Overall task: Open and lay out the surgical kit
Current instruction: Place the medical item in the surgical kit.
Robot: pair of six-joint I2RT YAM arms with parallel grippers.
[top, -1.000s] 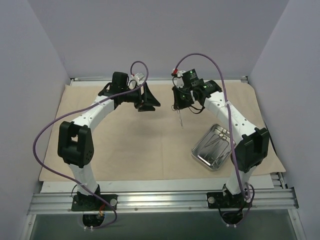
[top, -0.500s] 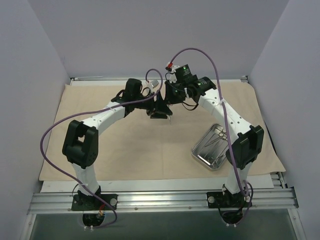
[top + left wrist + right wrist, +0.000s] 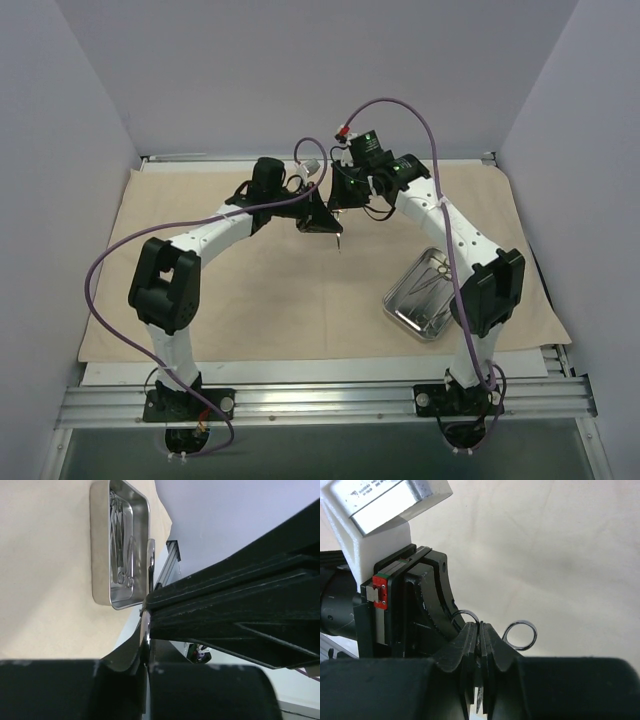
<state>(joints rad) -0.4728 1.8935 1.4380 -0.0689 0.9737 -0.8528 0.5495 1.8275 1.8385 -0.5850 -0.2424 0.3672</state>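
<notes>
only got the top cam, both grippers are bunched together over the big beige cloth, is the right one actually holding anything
observer: yes. the right wrist view shows the right gripper shut on a thin steel scissor-like instrument, with its two finger rings poking out past the fingers.
operator: and the left one
observer: the left wrist view shows the left gripper closed too, with a thin steel edge running out from between its fingers. it looks like the same instrument.
operator: what's in the shiny rectangular steel tray, too small for me
observer: seen closer from the left wrist, several thin ringed instruments lie lengthwise in it, side by side.
</notes>
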